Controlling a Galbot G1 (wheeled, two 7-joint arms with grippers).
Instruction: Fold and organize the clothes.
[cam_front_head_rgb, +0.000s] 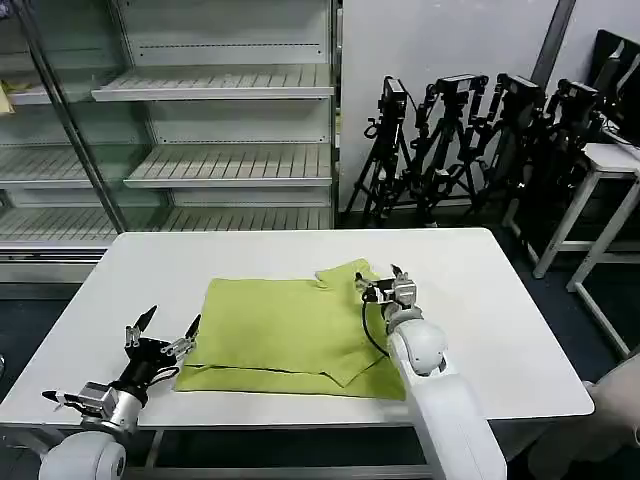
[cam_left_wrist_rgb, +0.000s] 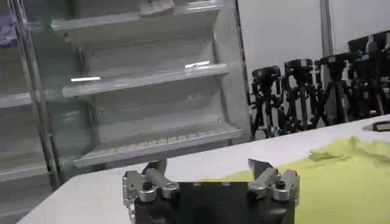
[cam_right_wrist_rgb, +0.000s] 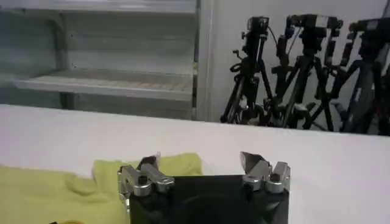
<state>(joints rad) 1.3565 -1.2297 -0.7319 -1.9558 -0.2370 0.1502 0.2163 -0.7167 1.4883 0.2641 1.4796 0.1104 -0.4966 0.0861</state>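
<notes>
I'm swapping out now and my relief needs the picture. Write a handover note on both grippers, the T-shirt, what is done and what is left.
Left gripper: open, empty, at the T-shirt's near-left corner.
Right gripper: open, empty, at the shirt's far-right edge by the sleeve.
T-shirt: mid-table, partly folded, a flap turned over on its right side.
Left: finish the folds and tidy.

One T-shirt, one table, perhaps five tripods.

A white table fills the lower half of the frame. At upper left stands a glass-fronted cabinet with bare white shelves. A plain pale wall backs black tripods at upper right. A white side table sits at the right edge. The floor is dark.
</notes>
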